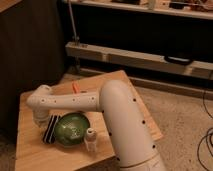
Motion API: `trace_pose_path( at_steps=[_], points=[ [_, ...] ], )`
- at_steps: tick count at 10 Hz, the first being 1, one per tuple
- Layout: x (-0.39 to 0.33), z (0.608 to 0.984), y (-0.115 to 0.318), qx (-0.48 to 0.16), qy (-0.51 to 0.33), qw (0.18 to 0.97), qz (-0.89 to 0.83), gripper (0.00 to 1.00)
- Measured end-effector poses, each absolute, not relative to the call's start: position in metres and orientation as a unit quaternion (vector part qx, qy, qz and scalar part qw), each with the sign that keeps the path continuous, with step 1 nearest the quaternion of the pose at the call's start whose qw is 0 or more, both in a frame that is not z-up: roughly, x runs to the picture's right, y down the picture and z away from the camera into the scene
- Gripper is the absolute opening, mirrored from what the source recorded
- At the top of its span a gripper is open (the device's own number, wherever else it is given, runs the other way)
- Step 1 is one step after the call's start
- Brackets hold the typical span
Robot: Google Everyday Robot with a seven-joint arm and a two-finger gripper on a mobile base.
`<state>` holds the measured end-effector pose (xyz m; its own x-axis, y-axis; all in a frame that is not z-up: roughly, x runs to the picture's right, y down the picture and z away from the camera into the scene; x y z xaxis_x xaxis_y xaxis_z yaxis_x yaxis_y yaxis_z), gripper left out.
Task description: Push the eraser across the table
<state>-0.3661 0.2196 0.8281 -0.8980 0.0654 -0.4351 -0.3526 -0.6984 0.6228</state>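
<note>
The eraser (51, 129), a flat black block with pale stripes, lies on the light wooden table (30, 150) near its left side, right beside the green bowl (73, 128). My white arm reaches from the lower right across the table to the left. My gripper (40, 118) hangs down from the arm's end, just left of and behind the eraser. Its tip is visible below the wrist, but blurry. I cannot tell whether it touches the eraser.
A small white bottle (90, 139) stands in front of the bowl, to its right. A small orange thing (76, 88) lies at the table's far side. A dark cabinet stands at left and a low shelf rail (135, 56) behind. The floor is carpet.
</note>
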Motion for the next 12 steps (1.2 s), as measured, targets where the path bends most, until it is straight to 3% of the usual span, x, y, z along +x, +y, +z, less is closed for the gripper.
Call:
trace_pose_path(
  at_steps=[3, 8, 12],
  points=[
    [-0.339, 0.823, 0.221, -0.176, 0.368, 0.102, 0.907, 0.00],
    [-0.302, 0.783, 0.201, -0.152, 0.348, 0.093, 0.920, 0.00],
    [-0.294, 0.796, 0.208, -0.142, 0.366, 0.086, 0.916, 0.00]
  ],
)
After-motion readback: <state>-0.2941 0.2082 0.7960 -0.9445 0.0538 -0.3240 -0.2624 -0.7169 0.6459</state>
